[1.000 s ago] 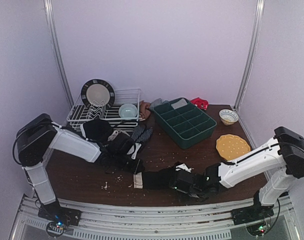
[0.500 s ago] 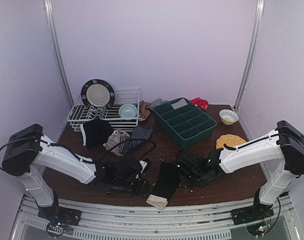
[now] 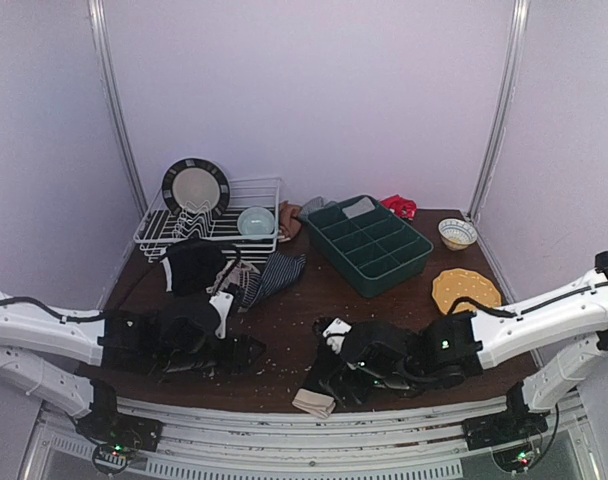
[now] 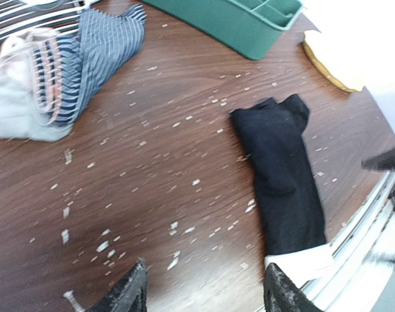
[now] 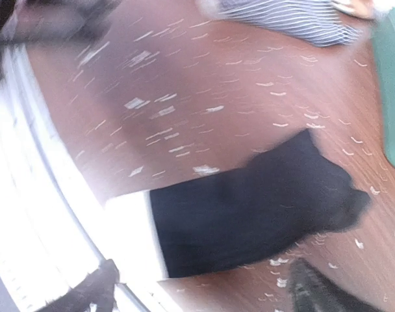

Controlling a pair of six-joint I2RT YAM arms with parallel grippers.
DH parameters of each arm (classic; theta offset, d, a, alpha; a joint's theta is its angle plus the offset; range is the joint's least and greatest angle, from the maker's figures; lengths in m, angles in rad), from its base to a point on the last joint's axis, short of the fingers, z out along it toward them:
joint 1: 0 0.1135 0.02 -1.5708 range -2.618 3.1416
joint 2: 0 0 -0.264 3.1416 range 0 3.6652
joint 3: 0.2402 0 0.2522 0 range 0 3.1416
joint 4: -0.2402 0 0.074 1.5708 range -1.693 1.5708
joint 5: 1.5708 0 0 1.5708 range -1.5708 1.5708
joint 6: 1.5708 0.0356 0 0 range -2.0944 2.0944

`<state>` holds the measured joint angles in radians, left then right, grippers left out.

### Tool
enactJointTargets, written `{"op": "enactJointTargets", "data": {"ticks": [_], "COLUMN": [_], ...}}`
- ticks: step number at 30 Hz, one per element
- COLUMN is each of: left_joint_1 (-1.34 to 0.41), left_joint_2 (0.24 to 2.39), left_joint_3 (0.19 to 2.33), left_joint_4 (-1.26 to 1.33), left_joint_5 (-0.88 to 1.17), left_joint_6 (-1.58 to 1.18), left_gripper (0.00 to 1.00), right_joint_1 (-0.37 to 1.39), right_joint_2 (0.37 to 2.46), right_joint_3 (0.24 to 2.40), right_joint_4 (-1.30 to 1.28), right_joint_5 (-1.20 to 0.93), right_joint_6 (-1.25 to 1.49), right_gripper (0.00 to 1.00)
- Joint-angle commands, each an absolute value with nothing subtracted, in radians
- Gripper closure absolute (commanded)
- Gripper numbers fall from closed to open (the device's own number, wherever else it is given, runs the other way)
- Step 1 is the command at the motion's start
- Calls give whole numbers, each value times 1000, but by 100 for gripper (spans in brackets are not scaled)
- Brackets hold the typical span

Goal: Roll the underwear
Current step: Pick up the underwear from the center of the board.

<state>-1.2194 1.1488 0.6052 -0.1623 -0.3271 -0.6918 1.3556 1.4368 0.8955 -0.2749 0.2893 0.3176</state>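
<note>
A black underwear [image 3: 327, 368] folded into a long strip lies near the table's front edge, its pale waistband [image 3: 312, 402] toward the rail. My right gripper [image 3: 338, 378] hovers open right above it; in the right wrist view the strip [image 5: 249, 208] fills the space ahead of the spread gripper [image 5: 201, 296]. My left gripper [image 3: 246, 350] stands open to the left of the strip [image 4: 282, 175], with only bare wood between its fingers [image 4: 129, 294]. More underwear sits in a pile at the back left: a black one [image 3: 192, 262], a navy striped one [image 3: 276, 272] and a grey-pink one [image 4: 22, 97].
A white dish rack [image 3: 224, 215] with a plate [image 3: 195, 187] and a pale bowl [image 3: 255, 221] stands at the back left. A green divided tray [image 3: 369, 243], a small bowl [image 3: 457, 233] and a yellow plate [image 3: 466, 292] are to the right. White crumbs litter the wood.
Both grippers have opened and let go of the black underwear. The left arm has drawn back to the left; the right gripper has moved left over the strip.
</note>
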Motion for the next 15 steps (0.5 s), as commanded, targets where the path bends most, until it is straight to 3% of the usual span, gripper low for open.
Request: {"op": "enactJointTargets", "data": {"ticks": [1,6,15], "left_joint_1": [-1224,-1224,-1224], "left_joint_2": [1085,1014,1013], "left_joint_3": [573,538,497], "left_joint_4": [-280,-322,-290], "left_joint_5": [-379,-402,-390], "left_joint_6": [-711,-728,-755], "left_gripper": [41,41,41], "right_joint_1": [1420,1443,1442], "right_joint_2": [1549,1676,1807], "right_joint_3": [974,1090,1138], "right_joint_4": [-331,-400,-486], "right_joint_5": [206,226,308], "right_joint_6": [177,148,171], "right_gripper": [1,1,16]}}
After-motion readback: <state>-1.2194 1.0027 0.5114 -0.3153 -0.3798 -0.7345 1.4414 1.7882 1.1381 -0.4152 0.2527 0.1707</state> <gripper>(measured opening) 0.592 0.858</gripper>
